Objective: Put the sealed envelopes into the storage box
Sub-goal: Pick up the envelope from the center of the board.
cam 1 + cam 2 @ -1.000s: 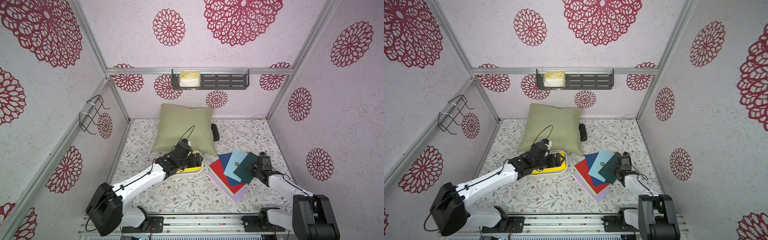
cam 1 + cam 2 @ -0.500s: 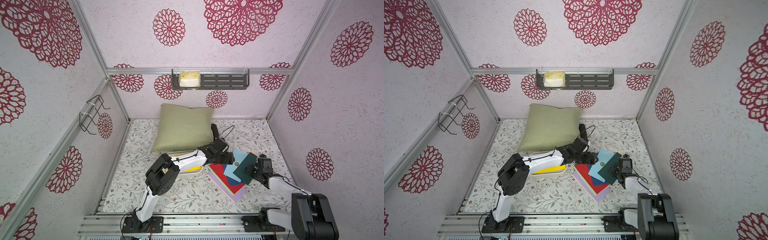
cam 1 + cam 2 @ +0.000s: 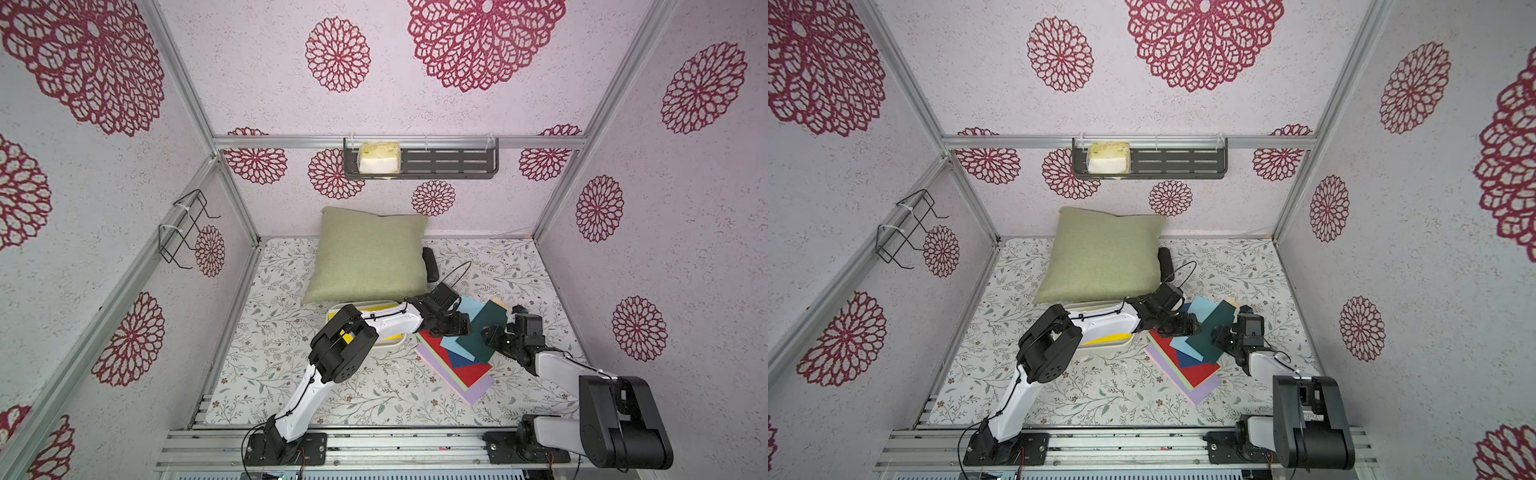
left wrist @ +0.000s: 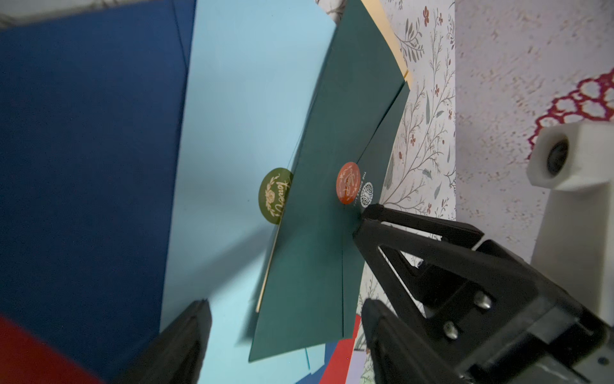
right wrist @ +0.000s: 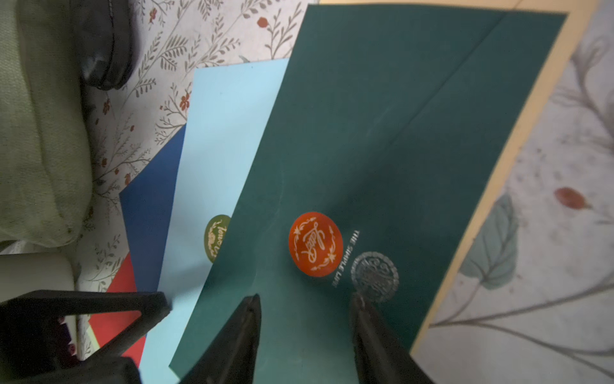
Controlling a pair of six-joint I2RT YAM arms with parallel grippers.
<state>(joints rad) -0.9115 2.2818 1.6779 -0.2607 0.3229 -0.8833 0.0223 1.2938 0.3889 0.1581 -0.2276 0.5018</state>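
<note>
Floral-papered desk. My left tool gapes astride the dark green envelope. My right tool is half-spread, with its tips on that envelope. The storage box sits mid-desk and holds one yellow envelope. The stack of sealed envelopes lies toward the right edge, so I judge the task barely begun.

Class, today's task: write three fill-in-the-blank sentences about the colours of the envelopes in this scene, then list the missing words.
The envelope lying in the storage box is ____.
Directly under the dark green envelope lies a paler envelope, light ____.
The round sticker half hidden by the dark green envelope is ____.
Missing words: yellow; blue; green.
</note>
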